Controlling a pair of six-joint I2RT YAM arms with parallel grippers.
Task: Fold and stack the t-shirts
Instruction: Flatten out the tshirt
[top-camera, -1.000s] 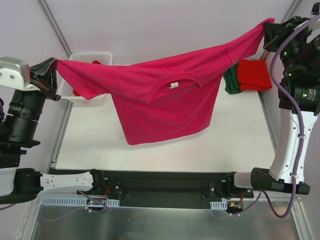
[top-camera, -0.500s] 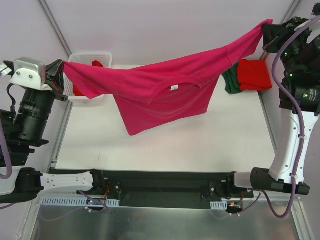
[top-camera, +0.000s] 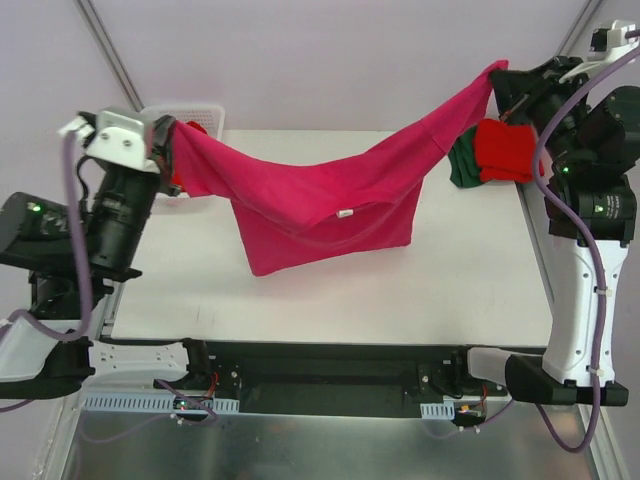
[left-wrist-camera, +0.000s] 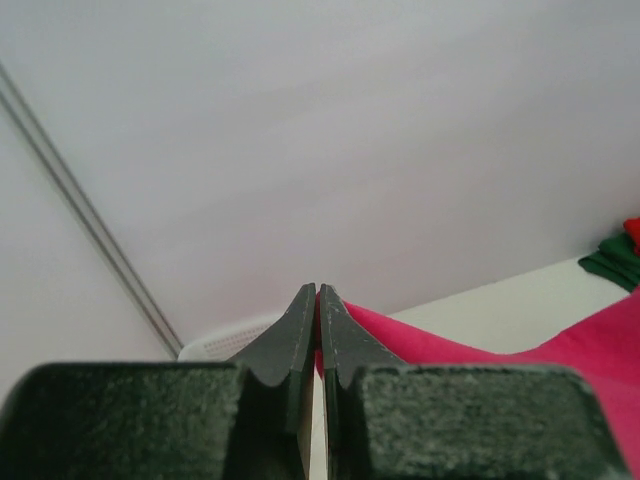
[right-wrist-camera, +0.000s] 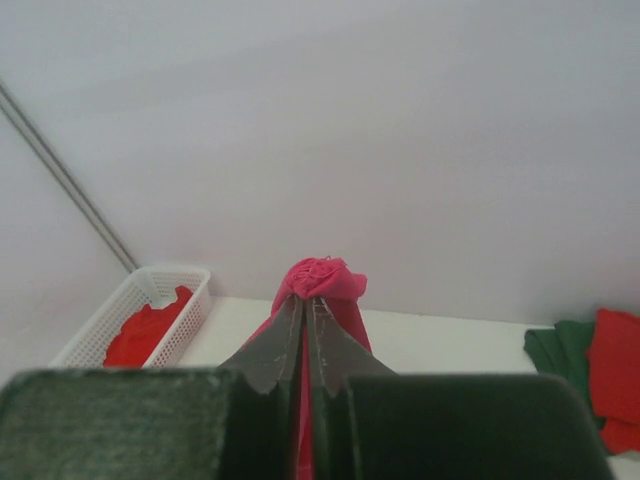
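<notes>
The magenta-pink t-shirt (top-camera: 320, 200) hangs stretched between both arms above the white table (top-camera: 470, 270), its lower body draped onto the tabletop. My left gripper (top-camera: 172, 132) is shut on its left end by the basket; pink cloth (left-wrist-camera: 420, 335) shows pinched between the jaws. My right gripper (top-camera: 498, 78) is shut on the right end, with a bunched knot of the shirt (right-wrist-camera: 320, 278) above its tips. A folded bright red t-shirt (top-camera: 505, 150) lies on a folded dark green one (top-camera: 460, 165) at the table's back right. Another red t-shirt (right-wrist-camera: 140, 330) lies in the basket.
A white plastic lattice basket (top-camera: 200, 112) stands at the table's back left corner, partly behind the left arm. The table's right edge runs beside the right arm's white column (top-camera: 575, 300). The black rail with both arm bases (top-camera: 330, 370) lies along the near edge.
Both grippers have moved inward toward each other and lower. The stretched shirt now sags more, its body settling onto the table.
</notes>
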